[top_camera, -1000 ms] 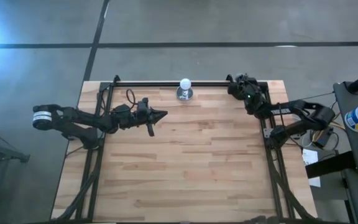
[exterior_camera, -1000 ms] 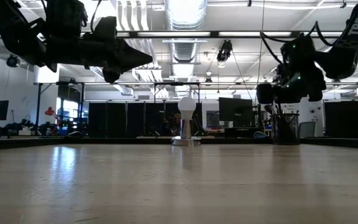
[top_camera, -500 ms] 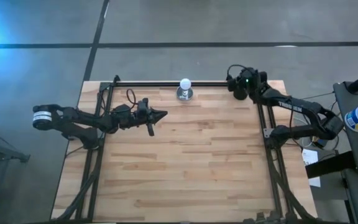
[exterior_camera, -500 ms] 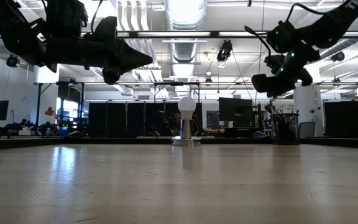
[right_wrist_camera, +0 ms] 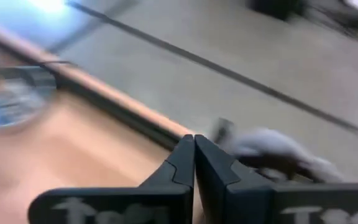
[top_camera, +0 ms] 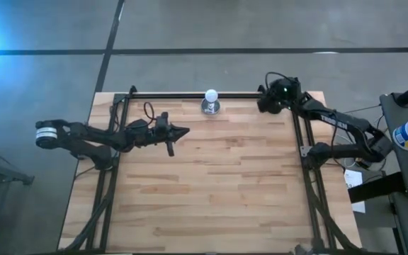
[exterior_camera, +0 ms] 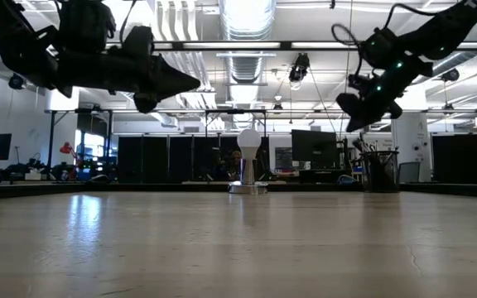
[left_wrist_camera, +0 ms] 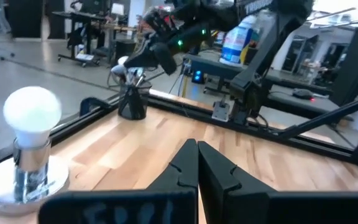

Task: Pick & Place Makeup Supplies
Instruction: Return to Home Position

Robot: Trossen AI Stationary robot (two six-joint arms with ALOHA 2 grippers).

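The makeup supplies (left_wrist_camera: pixel 135 81) are slim dark sticks standing upright in a small black cup (left_wrist_camera: pixel 132 104) at the table's far right corner. They also show in the low view as makeup supplies (exterior_camera: pixel 373 150) in the cup (exterior_camera: pixel 381 174). From above, the right arm hides them. My right gripper (exterior_camera: pixel 354 124) hovers above the cup, tilted and shut, with nothing showing between its fingers (right_wrist_camera: pixel 193 142). My left gripper (top_camera: pixel 187 130) hangs shut and level over the table's left middle, far from the cup.
A white ball on a silver base (top_camera: pixel 210 101) stands at the middle of the far edge, also seen in the low view (exterior_camera: pixel 248 161). Black frame rails (top_camera: pixel 176 95) run along the far and side edges. Bare wooden tabletop (top_camera: pixel 218 184) fills the middle and near side.
The right gripper has stayed above the cup and shifted slightly left, tipping as it went. It is blurred in its wrist view, so it is still moving. The left arm has hardly moved.
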